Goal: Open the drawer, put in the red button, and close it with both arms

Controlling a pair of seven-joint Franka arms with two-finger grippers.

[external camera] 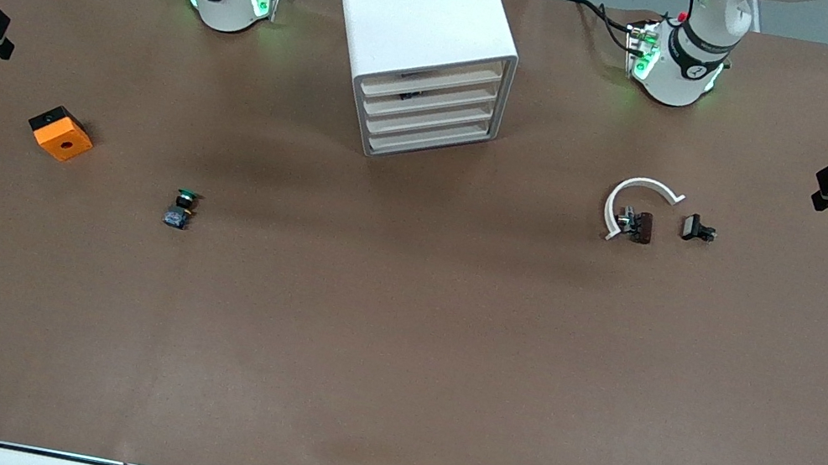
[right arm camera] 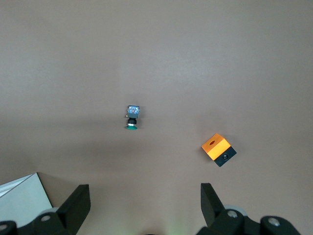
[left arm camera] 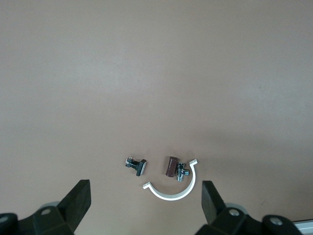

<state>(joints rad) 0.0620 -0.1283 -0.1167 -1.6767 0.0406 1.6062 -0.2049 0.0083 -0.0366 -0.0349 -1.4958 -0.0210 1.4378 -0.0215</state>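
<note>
orange block (external camera: pixel 61 134), green-capped switch (external camera: pixel 182 209), white curved clip (external camera: pixel 636 195) (red button (external camera: pixel 642 227) inside), small black piece (external camera: pixel 696 229).

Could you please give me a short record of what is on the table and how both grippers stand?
drawer cabinet: white, four drawers, all look shut
red button: by the white curved clip
green-capped switch: toward the right arm's end, nearer the camera than the orange block
white curved clip: toward the left arm's end, red button and small black part beside it
left gripper: open, raised, holds nothing
right gripper: open, raised, holds nothing
</note>
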